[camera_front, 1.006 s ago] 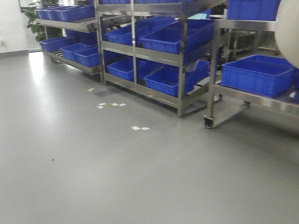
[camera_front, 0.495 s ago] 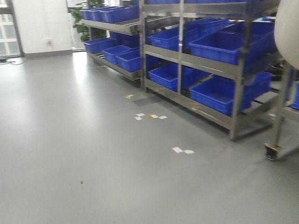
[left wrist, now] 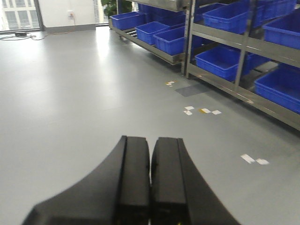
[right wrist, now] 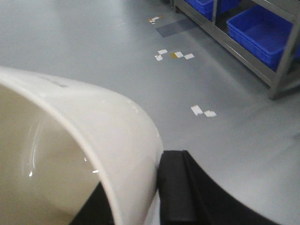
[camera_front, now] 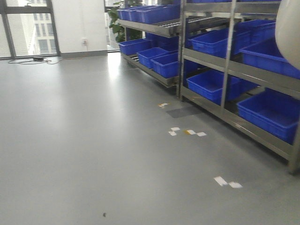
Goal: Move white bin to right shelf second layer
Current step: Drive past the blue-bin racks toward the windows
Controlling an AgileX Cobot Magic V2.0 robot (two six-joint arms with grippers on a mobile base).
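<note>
My right gripper (right wrist: 140,197) is shut on the rim of the white bin (right wrist: 93,136), one finger inside the wall and one outside; the bin is held up above the grey floor. A curved part of the bin also shows at the right edge of the front view (camera_front: 288,28). My left gripper (left wrist: 151,154) is shut and empty, held over the floor. Layers with rollers are in view on the farther rack along the right; steel racks (camera_front: 225,61) with blue crates (camera_front: 211,84) show.
Steel racks holding several blue crates run along the right side, also in the left wrist view (left wrist: 243,51). White tape marks (camera_front: 187,132) lie on the grey floor. Windows and a wall (camera_front: 77,23) stand at the far back.
The view has swung left: the racks have slid to the right of the frame and the back wall and windows have come into sight. The bin stays in my right gripper.
</note>
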